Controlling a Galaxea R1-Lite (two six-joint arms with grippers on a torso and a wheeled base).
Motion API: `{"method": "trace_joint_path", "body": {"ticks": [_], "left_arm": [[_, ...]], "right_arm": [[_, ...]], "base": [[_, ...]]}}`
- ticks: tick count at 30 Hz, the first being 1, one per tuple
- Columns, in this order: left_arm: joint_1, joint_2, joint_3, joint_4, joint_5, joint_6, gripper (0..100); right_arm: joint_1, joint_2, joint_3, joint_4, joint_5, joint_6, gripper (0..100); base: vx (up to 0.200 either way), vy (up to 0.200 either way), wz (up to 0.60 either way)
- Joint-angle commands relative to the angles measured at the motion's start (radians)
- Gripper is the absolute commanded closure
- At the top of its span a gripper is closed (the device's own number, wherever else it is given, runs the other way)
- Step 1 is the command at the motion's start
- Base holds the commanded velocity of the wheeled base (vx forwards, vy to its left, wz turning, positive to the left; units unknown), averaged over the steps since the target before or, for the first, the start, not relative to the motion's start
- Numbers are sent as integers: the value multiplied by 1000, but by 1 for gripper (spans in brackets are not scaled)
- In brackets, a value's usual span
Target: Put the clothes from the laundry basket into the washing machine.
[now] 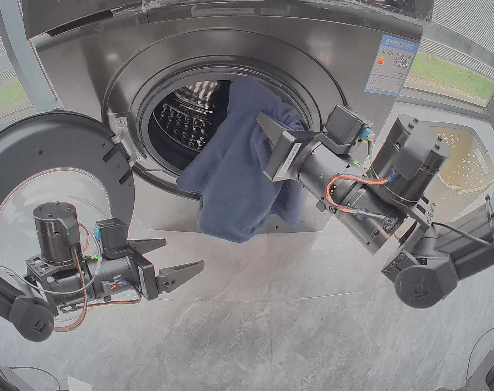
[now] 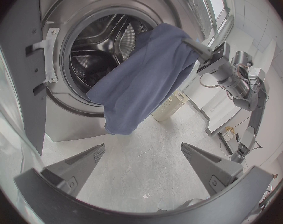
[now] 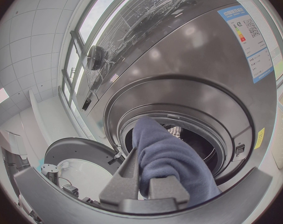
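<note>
A dark blue garment (image 1: 236,180) of soft, fleecy cloth hangs half out of the washing machine (image 1: 290,44). Its upper end lies over the rim of the round opening and reaches into the steel drum (image 1: 187,120). The rest droops down the machine's front, the lowest fold near the bottom edge. The right gripper (image 1: 269,128) has its jaws pinched on the cloth at the opening's right side. The machine is grey and front-loading, its round door (image 1: 51,142) swung wide open to the left. A cream perforated laundry basket (image 1: 464,164) stands on the floor to the machine's right.
</note>
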Motion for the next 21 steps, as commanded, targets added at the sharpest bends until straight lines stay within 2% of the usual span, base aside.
{"method": "trace_joint_path", "body": {"ticks": [1,7,10,21], "left_arm": [[2,111,-39,-27,9,-2,0],[2,207,-77,-73,11,-7,0],[2,262,-113,-93,11,-22,0],[5,366,-203,-116,11,-31,0]], "right_arm": [[6,-18,18,1,0,-1,100],[7,-21,24,0,0,0,100],[7,-21,24,1,0,-1,100],[32,-21,32,-3,-1,-1,100]], "base": [[0,0,0],[0,0,0],[0,0,0],[0,0,0]]}}
